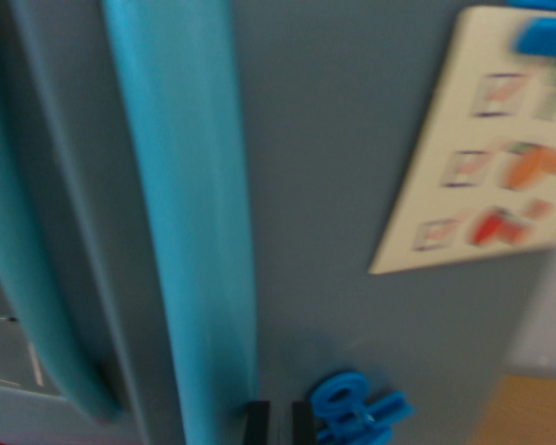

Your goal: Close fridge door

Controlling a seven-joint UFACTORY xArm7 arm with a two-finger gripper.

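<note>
Blurry wrist view, camera close to the fridge front. Far left edge: a teal handle (18, 278) curves down the frame, its lower end near the bottom left. Behind it a pale grey patch at the lower left, too blurred to identify. A thin red strip shows at the bottom left corner.

Just right of that, a grey panel edge runs top to bottom at a slant, then a second, wider teal handle (190, 213) runs from the top of the frame down to the bottom, slightly tilted, narrowing toward the bottom.

The fridge door (343, 185) fills the middle of the picture, flat grey, right of the wide handle. Can't tell from this view whether the door is fully shut or ajar.

Bottom centre: two dark finger tips of the gripper (280, 422) poke up from the bottom edge, just right of the wide handle's lower end, a narrow gap between them, nothing visibly held. How far it is open overall cannot be told, only the tips show.

Just right of the tips, a bright blue clip (357, 408), near the door's surface.

Upper right: a cream card (463, 232) with small red and orange pictures, tilted, on the door. A blue piece (544, 37) sits at its top edge. Bottom right corner: pale wall and brown floor beyond the door's edge.
</note>
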